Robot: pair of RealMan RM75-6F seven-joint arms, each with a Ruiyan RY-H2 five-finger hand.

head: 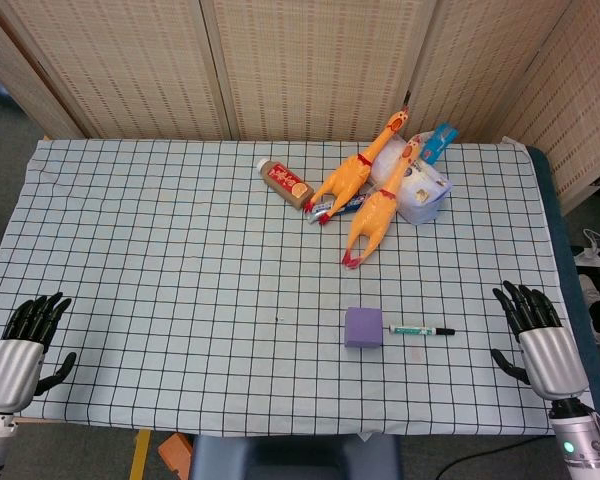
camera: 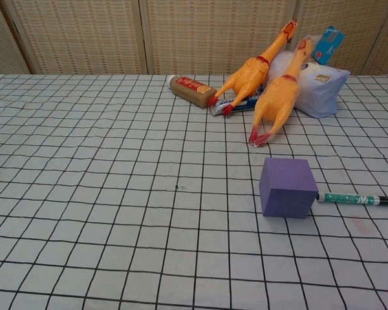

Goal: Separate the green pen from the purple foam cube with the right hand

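Observation:
The purple foam cube (head: 363,327) (camera: 288,187) sits on the checked tablecloth, right of centre near the front. The green pen (head: 421,330) (camera: 357,199) lies flat with one end touching the cube's right side and its dark tip pointing right. My right hand (head: 533,327) hovers over the table's right front corner, fingers spread, holding nothing, well to the right of the pen. Above the left front corner my left hand (head: 25,335) hovers open too. Neither hand shows in the chest view.
Two yellow rubber chickens (head: 348,176) (head: 378,208) lie at the back, over a white-blue pouch (head: 423,190) and a small tube (head: 340,207). A brown bottle (head: 284,183) lies beside them. A folding screen (head: 310,60) stands behind the table.

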